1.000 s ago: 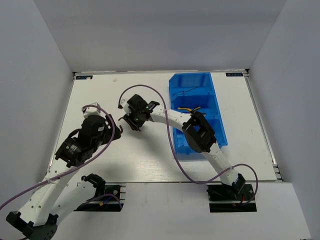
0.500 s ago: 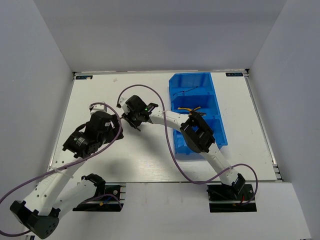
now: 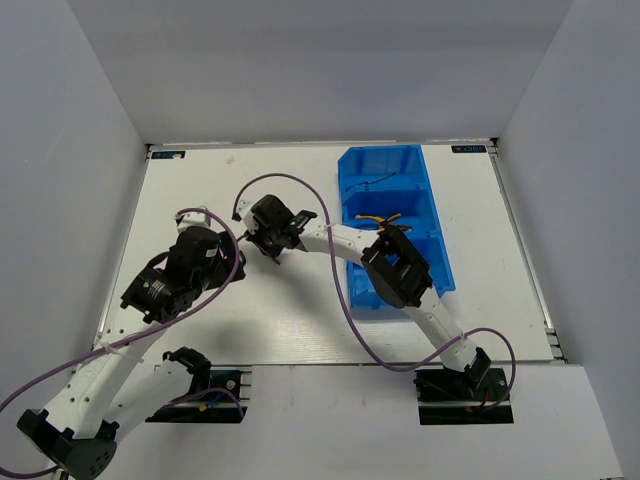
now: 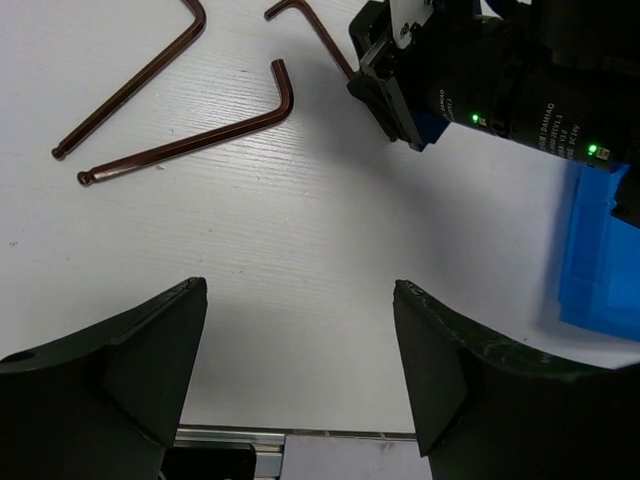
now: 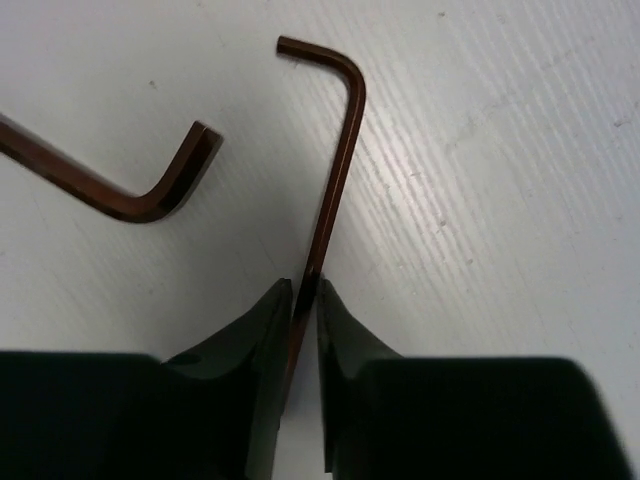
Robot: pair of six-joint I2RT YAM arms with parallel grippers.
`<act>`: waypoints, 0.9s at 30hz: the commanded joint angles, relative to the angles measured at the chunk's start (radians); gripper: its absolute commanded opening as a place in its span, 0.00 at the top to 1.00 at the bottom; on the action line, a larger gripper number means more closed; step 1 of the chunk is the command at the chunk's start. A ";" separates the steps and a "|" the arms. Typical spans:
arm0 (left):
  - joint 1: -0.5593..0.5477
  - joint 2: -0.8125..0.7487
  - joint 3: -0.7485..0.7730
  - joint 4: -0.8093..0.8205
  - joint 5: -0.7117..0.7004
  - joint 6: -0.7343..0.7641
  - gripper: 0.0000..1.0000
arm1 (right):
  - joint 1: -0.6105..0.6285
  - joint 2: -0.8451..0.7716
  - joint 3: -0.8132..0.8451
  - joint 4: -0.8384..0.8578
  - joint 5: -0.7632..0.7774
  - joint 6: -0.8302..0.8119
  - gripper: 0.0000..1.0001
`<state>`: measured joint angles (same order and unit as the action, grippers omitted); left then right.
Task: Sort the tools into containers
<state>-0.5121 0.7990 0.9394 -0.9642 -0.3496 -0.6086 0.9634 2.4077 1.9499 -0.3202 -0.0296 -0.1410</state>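
Squarely between the right gripper point(image 5: 304, 292) jaws, one hex key point(image 5: 341, 140) shank.

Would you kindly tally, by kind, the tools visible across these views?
Hex keys: 3, one between the right gripper's fingers
Yellow-handled pliers: 1, in the blue bin
Thin dark tool: 1, in the bin's far compartment
Total: 5
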 commanded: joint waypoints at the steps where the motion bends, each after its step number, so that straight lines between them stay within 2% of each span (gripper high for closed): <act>1: 0.004 -0.020 -0.020 0.007 0.009 0.001 0.15 | 0.015 0.004 -0.092 -0.187 0.013 -0.032 0.82; 4: 0.004 -0.020 -0.042 0.028 0.009 0.001 0.15 | 0.009 -0.015 -0.127 -0.226 0.025 -0.046 0.91; 5: 0.004 -0.029 -0.042 0.039 0.009 0.001 0.15 | 0.011 -0.019 -0.141 -0.236 0.066 -0.051 0.99; 11: 0.004 -0.029 -0.086 0.071 0.018 -0.017 0.15 | -0.017 -0.082 -0.183 -0.295 0.047 -0.039 1.00; 12: 0.004 -0.029 -0.086 0.071 0.018 -0.017 0.15 | -0.032 -0.093 -0.181 -0.309 -0.048 -0.032 1.00; 18: 0.004 -0.029 -0.105 0.071 -0.002 -0.037 0.15 | -0.097 -0.234 -0.091 -0.355 -0.317 0.006 1.00; 21: 0.004 0.009 -0.114 0.081 -0.011 -0.037 0.15 | -0.120 -0.288 -0.051 -0.364 -0.352 0.015 1.00; 24: 0.004 0.049 -0.135 0.090 -0.011 -0.037 0.21 | -0.152 -0.352 -0.048 -0.376 -0.394 0.024 1.00; 27: 0.004 0.080 -0.145 0.134 0.000 -0.019 0.25 | -0.205 -0.436 -0.074 -0.393 -0.498 -0.002 1.00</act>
<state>-0.5121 0.8661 0.8097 -0.8753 -0.3504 -0.6373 0.7940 2.1040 1.8439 -0.6800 -0.3836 -0.1364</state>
